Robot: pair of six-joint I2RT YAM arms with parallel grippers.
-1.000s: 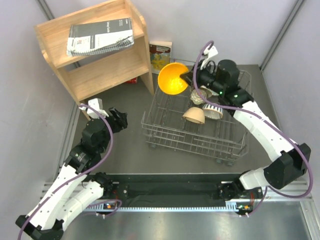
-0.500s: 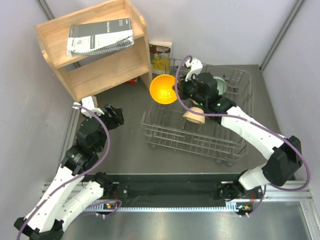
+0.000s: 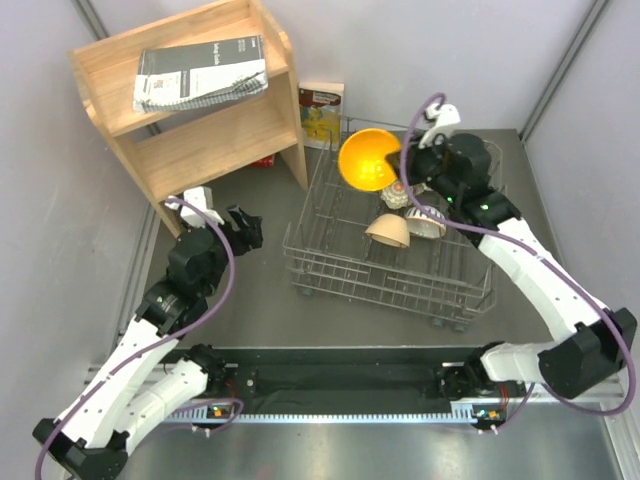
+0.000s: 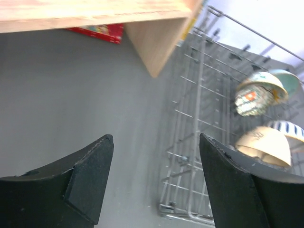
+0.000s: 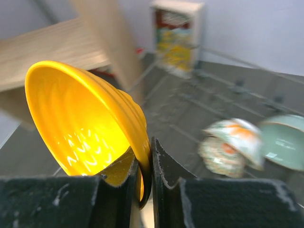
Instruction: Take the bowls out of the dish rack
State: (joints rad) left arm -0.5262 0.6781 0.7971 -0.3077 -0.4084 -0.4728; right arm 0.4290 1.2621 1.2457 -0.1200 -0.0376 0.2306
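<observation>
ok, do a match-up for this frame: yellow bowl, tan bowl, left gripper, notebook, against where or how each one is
Things:
1. yellow bowl
2. tan bowl
3. left gripper
4. notebook

Place or state:
A. lying on top of the wooden shelf
B. open, holding nothing, over the table beside the dish rack
C. clamped by its rim in the right gripper
D. sitting inside the dish rack

Pairs: 1-C, 2-D, 3-B, 4-A
</observation>
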